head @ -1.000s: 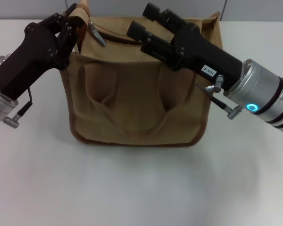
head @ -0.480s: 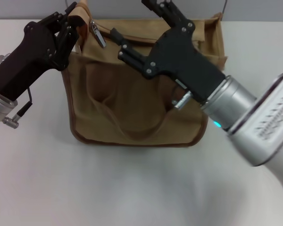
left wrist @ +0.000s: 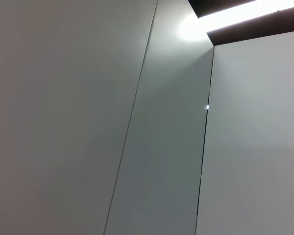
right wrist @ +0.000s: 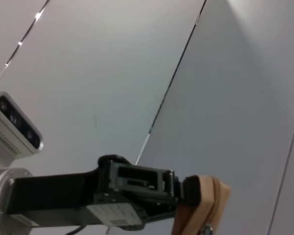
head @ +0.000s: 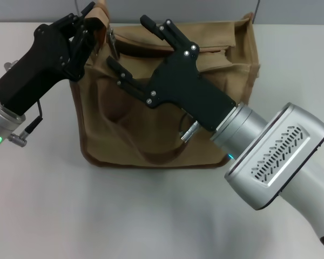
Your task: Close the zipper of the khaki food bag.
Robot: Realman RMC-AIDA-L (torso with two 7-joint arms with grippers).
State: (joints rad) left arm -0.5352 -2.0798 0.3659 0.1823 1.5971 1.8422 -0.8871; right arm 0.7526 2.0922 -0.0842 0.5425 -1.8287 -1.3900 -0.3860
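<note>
The khaki food bag (head: 110, 129) stands on the white table, with its brown-piped front and looped handle facing me. Its zipper runs along the top, and the small silver pull tab (head: 113, 40) sits near the bag's left end. My left gripper (head: 89, 20) is shut on the tan fabric at the bag's top left corner. It also shows in the right wrist view (right wrist: 179, 192), clamped on that fabric (right wrist: 202, 205). My right gripper (head: 133, 46) is open over the bag's top left part. Its two fingers are spread just right of the pull tab, apart from it.
The white table (head: 54, 216) stretches in front of and to both sides of the bag. My right arm's silver forearm (head: 270, 162) crosses low over the bag's right front corner. The left wrist view shows only grey wall panels (left wrist: 88, 117) and a bright ceiling light.
My right arm has swung left and down across the bag's front, and its open gripper has moved close to the pull tab. The left gripper has kept hold of the corner.
</note>
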